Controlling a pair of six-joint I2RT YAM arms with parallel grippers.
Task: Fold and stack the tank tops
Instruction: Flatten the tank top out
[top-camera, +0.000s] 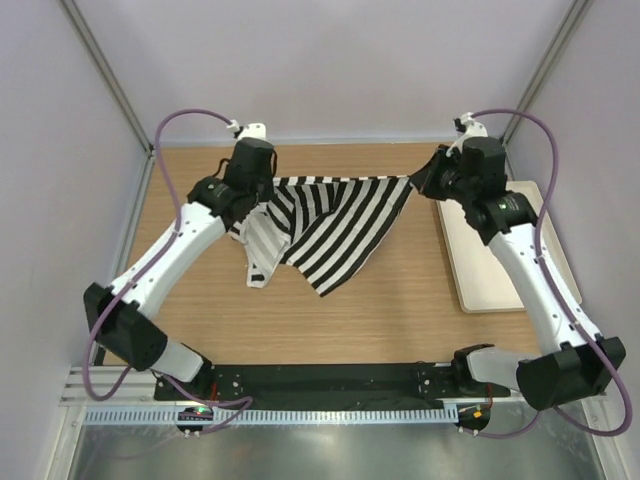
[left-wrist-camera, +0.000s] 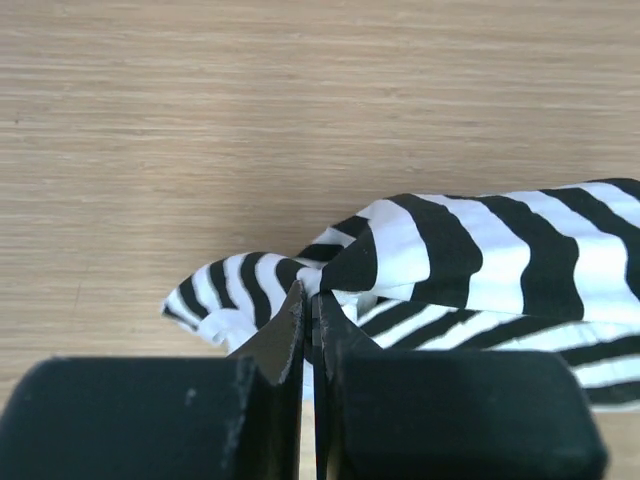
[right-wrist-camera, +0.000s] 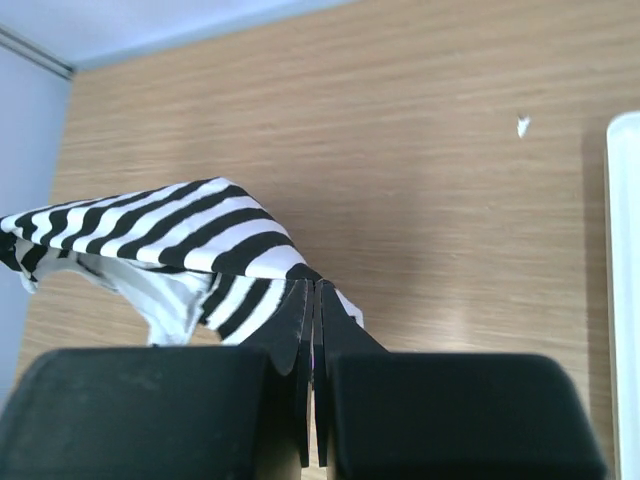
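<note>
Above a wooden table (top-camera: 380, 320), between pale walls (top-camera: 330, 60), stretches the tank top (top-camera: 340, 225).

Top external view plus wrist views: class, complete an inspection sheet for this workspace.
Surface: wooden table, light grain.
Job's things: one striped tank top, unfolded, top edge stretched between both grippers.
Clutter: white tray at right; tiny white speck on the wood.
Grippers: left gripper shut on tank top; right gripper shut on tank top.
Cables: purple cable looping off each arm.
Surroundings: pale walls, metal frame posts.
</note>
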